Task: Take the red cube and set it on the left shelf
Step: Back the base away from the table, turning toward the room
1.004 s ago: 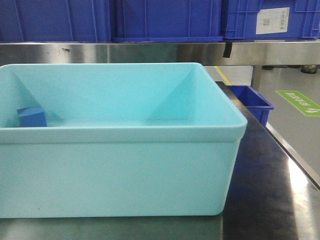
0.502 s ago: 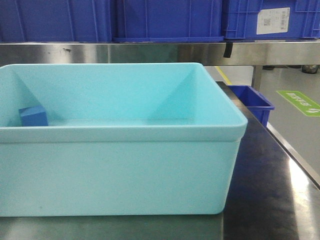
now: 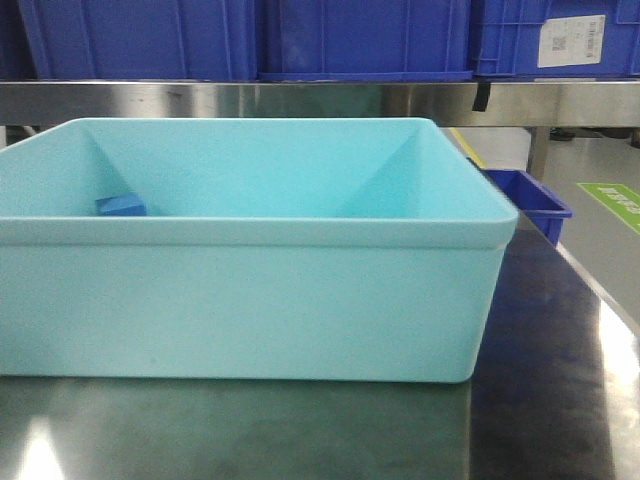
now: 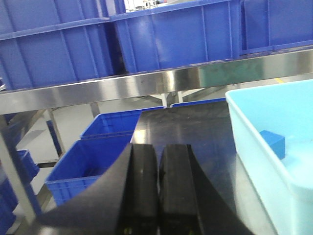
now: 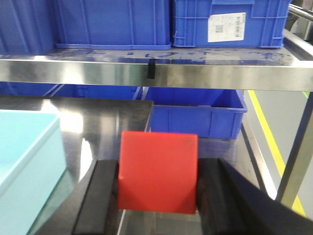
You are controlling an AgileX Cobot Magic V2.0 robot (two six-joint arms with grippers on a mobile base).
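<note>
At left, the left gripper (image 4: 157, 196) is closed on nothing, its 2 fingers (image 4: 142, 196) pressed together, idle. Mid-scene, the blue cube (image 3: 121, 205) sits in the tub (image 3: 250, 232). At right, the right gripper (image 5: 157, 198) clamps the red cube (image 5: 157, 171), held up ready for the steel shelf (image 5: 146, 73) under blue crates (image 5: 112, 24). The table (image 3: 560, 400) is dark and glossy.

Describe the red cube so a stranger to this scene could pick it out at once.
In the right wrist view, look below the steel shelf loaded with dark-blue crates. There the red cube sits clamped between the black fingers of the right gripper. It is the only bright-red thing; the other cube is blue and lies inside the turquoise tub.
</note>
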